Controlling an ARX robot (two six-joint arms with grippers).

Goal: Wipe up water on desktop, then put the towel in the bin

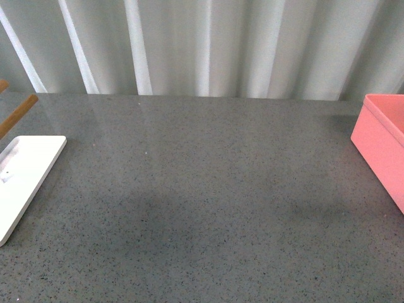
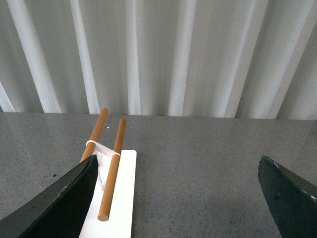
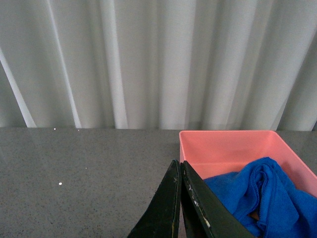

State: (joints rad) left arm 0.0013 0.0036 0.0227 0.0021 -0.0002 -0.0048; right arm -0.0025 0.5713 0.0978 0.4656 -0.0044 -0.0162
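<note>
Blue towel lies crumpled inside the pink bin, which sits at the right edge of the tabletop. Right hand has its fingers pressed together, empty, just beside the bin's near wall. Left hand has fingers spread wide apart, holding nothing, above the white tray with its two wooden rods. White curtain behind.

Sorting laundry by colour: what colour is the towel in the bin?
Bright blue towel, clearest in the right wrist view.
</note>
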